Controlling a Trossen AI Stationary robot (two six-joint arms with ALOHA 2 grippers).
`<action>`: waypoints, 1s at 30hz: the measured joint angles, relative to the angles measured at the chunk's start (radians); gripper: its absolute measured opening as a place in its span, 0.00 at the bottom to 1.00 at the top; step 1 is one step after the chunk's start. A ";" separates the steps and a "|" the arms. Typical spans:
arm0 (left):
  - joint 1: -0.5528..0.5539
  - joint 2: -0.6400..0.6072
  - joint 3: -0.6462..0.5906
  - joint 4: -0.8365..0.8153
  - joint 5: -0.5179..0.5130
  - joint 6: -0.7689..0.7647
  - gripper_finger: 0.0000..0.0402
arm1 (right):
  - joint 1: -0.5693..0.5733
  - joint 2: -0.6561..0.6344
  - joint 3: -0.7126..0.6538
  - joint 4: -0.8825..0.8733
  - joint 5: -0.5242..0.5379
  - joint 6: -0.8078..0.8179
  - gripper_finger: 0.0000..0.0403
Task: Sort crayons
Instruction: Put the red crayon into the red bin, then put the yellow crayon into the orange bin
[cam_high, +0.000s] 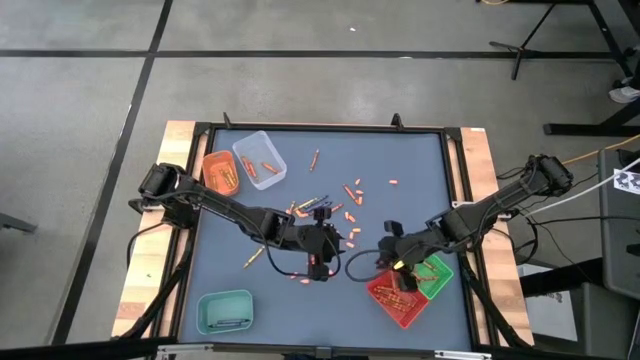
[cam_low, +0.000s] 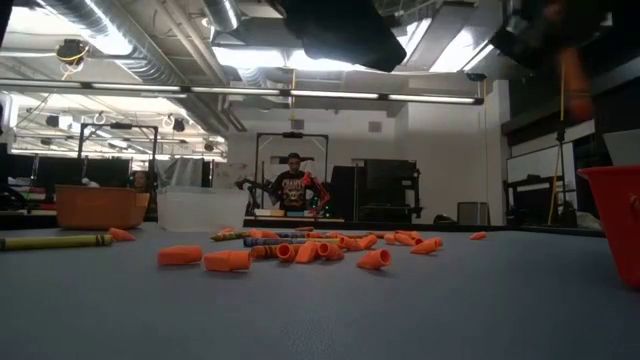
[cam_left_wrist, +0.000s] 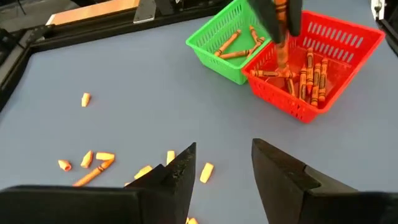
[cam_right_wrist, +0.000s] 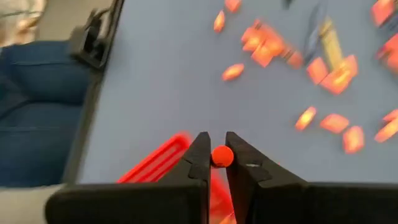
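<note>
Many short orange pencil-cap erasers lie scattered on the grey table's middle; they also show in the low view (cam_low: 300, 250). A yellow crayon (cam_high: 253, 257) lies alone at the left. More crayons lie in the red tray (cam_high: 400, 297) and the green tray (cam_high: 437, 272). My right gripper (cam_right_wrist: 214, 155) is shut on an orange crayon above the red tray. My left gripper (cam_left_wrist: 221, 165) is part open and empty, well above the table beside the scattered erasers. My right gripper pinches an orange crayon (cam_right_wrist: 222, 155) between its two fingers, which point down from above. The crayon (cam_left_wrist: 283, 53) hangs upright below the fingers, lifted clear over the red tray (cam_left_wrist: 323, 68).
An orange tray (cam_high: 222, 172) and a clear tray (cam_high: 260, 158) stand at the far left, a teal tray (cam_high: 225, 310) at the near left. A raised black rim (cam_high: 455, 190) frames the table. A person's leg in jeans (cam_right_wrist: 37, 106) is beside the table edge.
</note>
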 joint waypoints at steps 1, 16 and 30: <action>0.000 0.000 0.000 0.000 0.000 0.000 0.35 | 0.000 0.000 0.000 -0.017 -0.031 0.032 0.07; -0.002 0.000 0.000 0.001 0.000 0.000 0.35 | 0.000 0.000 0.000 -0.058 -0.309 0.127 0.16; -0.002 0.000 0.000 -0.032 0.000 -0.002 0.35 | 0.000 0.000 0.000 -0.064 -0.311 0.127 0.32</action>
